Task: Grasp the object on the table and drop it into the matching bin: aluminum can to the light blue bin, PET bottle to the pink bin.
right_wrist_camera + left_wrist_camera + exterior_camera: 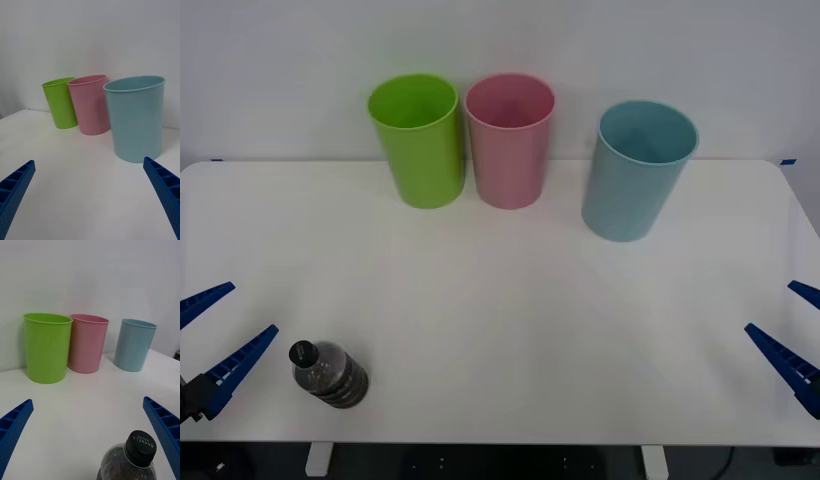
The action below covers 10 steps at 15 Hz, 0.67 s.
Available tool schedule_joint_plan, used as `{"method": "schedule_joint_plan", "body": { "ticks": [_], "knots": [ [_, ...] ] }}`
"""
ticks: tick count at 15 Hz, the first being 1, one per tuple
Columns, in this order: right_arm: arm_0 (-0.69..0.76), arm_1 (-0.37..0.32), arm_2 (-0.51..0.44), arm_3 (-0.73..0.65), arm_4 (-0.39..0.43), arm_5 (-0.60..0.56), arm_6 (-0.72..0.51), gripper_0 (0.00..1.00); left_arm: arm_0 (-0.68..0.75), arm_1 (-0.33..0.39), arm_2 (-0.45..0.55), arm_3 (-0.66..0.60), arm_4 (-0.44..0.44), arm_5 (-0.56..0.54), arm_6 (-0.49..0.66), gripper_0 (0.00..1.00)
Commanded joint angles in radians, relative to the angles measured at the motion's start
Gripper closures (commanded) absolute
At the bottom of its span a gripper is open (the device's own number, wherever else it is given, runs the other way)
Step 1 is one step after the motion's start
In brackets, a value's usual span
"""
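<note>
You are at the approach step: nothing is grasped yet. The small clear plastic bottle (330, 373) with a black screw cap and dark contents stands at the lower left of the front view on the smooth white surface (510, 320). Your left gripper (208, 340), released and spread wide, sits just beside it; the right gripper (792, 335) waits spread at lower right. Next, close on the rounded bottle, then carry it to the tall tapered pink plastic bin (510, 140) at upper centre.
</note>
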<state>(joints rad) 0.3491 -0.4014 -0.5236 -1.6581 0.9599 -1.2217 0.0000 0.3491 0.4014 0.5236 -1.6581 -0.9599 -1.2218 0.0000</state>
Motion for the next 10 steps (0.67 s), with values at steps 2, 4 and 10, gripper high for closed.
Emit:
{"method": "schedule_joint_plan", "body": {
  "ticks": [2,4,10],
  "knots": [
    [0.0,0.0,0.0,0.0,0.0,0.0,0.0,0.0,0.018,-0.013,-0.001,0.015,0.004,-0.001,0.002,0.0],
    [0.0,0.0,0.0,0.0,0.0,0.0,0.0,0.0,0.022,-0.003,-0.011,0.026,0.047,-0.002,0.003,0.0],
    [0.0,0.0,0.0,0.0,0.0,0.0,0.0,0.0,0.074,0.053,-0.008,0.032,0.099,-0.004,0.006,0.0]
  ]
}}
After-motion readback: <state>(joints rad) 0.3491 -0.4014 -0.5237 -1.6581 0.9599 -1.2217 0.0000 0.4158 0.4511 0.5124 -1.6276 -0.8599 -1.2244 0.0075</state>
